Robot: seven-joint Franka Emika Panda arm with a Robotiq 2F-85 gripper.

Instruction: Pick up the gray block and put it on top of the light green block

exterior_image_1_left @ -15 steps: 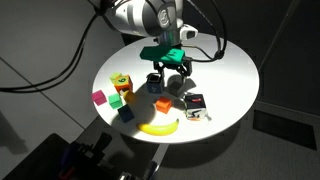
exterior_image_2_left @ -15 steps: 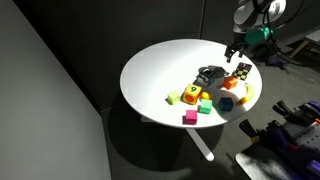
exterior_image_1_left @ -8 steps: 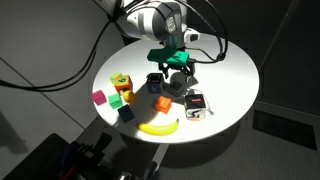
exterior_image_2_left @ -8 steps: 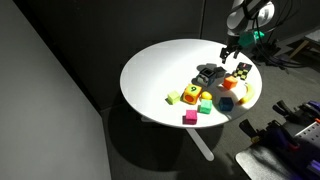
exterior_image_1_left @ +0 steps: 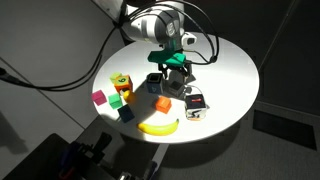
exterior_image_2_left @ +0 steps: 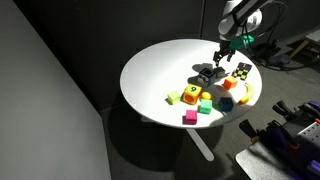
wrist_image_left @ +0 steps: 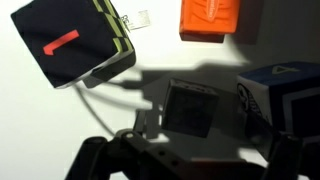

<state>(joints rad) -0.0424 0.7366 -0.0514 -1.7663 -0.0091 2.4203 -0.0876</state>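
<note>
My hand (wrist_image_left: pixel 190 152) hangs open above the gray block (wrist_image_left: pixel 190 108), at centre of the wrist view. The light green block (exterior_image_1_left: pixel 120 83) sits close beside the orange numbered block.

In the wrist view a blue cube (wrist_image_left: pixel 283 88) crowds the gray block (wrist_image_left: pixel 190 108) on the right; its left is bare. The table (exterior_image_1_left: pixel 230 70) lies open on its far right.
</note>
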